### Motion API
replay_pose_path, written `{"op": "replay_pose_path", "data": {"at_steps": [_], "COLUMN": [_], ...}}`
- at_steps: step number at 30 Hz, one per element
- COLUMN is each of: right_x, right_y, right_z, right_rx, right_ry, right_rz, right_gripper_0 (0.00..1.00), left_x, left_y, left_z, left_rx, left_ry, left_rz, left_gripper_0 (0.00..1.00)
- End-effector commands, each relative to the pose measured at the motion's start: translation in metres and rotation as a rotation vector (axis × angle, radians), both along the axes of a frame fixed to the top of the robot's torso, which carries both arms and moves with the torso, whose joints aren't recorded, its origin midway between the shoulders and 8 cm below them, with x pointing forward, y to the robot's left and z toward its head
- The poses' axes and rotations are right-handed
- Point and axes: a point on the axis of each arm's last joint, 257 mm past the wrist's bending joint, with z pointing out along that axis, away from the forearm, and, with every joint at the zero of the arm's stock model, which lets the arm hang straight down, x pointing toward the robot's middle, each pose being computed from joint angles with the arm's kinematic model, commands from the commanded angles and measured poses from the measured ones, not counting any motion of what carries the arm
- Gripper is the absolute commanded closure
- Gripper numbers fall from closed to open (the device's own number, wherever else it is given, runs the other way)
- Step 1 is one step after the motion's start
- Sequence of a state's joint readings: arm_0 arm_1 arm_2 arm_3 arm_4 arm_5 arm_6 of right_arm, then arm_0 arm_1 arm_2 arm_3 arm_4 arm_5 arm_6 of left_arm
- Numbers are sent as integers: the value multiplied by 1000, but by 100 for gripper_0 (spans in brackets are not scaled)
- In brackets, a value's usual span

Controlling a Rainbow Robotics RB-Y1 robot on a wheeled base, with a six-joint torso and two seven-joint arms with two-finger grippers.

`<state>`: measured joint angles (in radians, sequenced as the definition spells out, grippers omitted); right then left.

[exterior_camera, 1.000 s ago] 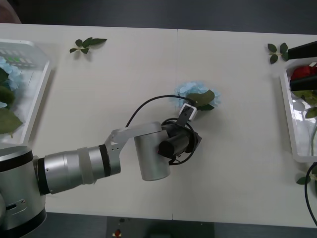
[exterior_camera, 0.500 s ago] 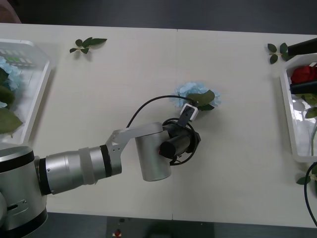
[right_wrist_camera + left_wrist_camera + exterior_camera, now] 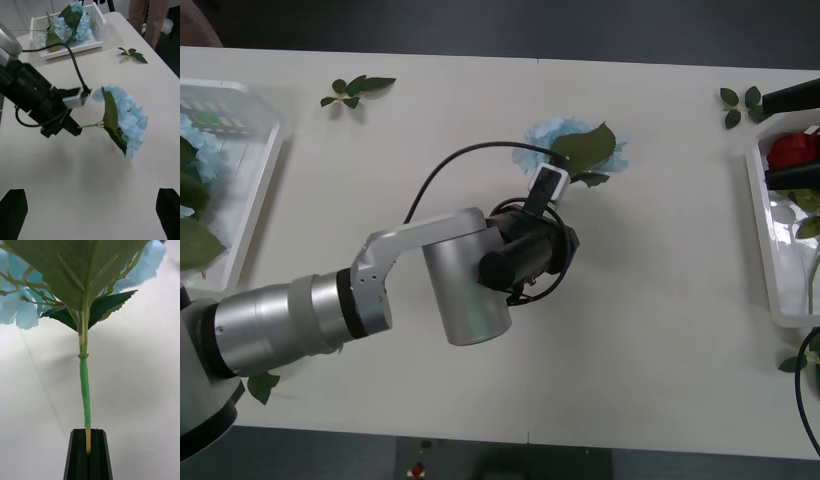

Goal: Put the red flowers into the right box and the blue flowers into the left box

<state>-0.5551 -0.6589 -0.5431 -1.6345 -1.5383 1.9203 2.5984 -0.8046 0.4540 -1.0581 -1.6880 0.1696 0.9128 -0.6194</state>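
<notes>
Gripping the very tip of a thin green stem (image 3: 85, 397), the left pincer (image 3: 88, 450) has its two black fingers pressed flat together with the stalk pinched between them. That stem belongs to a blue hydrangea (image 3: 572, 150), held out over the middle of the table (image 3: 660, 300), head pointing toward the far side and, by its shadow in the right wrist view, clear of the surface.

The danger lies in that hold. Only the last bit of stem sits between the fingers, and the fluffy head with its broad leaf (image 3: 109, 110) hangs far out on a slender stalk. A quick swing toward the left box (image 3: 258, 190) could make the flower pivot or slip free, and a drooping head might catch the raised rim on the way in. The box also already holds blue hydrangeas (image 3: 71, 24), so the newcomer may end up lying on top of them.

Over on the right, the right pincer's dark fingers (image 3: 792, 100) stand well apart above the right box (image 3: 763, 215), gripping nothing, with a red rose (image 3: 792, 148) lying in the tray below.

Textures now: the petals look like soft, crinkled cloth in pale sky blue, the leaves are flat with serrated edges and moulded veins, and the stem is smooth plastic, paler at its tip. Both boxes are shallow white plastic trays, the left one showing slatted walls. Loose green leaf sprigs (image 3: 357, 90) lie on the smooth, pale table near the far edge.
</notes>
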Motion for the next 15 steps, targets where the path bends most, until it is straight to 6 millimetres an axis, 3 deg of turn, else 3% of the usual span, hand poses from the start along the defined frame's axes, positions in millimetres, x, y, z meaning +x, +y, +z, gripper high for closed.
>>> {"op": "replay_pose_path", "data": {"at_steps": [1, 8, 9, 10, 11, 13, 15], "right_x": [1, 1, 1, 1, 1, 1, 1], "right_y": [2, 2, 2, 2, 2, 2, 2], "right_z": [20, 20, 20, 20, 20, 20, 20], "right_rx": [-22, -22, -22, -22, -22, -22, -22], "right_ry": [-85, -85, -85, -85, -85, -85, -85], "right_rz": [19, 19, 19, 19, 19, 19, 19], "right_gripper_0": [0, 0, 0, 0, 0, 0, 0], "left_x": [9, 22, 22, 21, 20, 14, 8], "left_y": [27, 147, 157, 186, 196, 243, 274], "left_z": [58, 115, 118, 127, 130, 144, 152], "left_rx": [-53, -87, -91, -93, -93, -78, -75], "left_ry": [-19, -36, -35, -37, -37, -52, -53], "left_rz": [76, 314, 333, 381, 399, 479, 536], "left_gripper_0": [100, 100, 100, 100, 100, 100, 100]}}
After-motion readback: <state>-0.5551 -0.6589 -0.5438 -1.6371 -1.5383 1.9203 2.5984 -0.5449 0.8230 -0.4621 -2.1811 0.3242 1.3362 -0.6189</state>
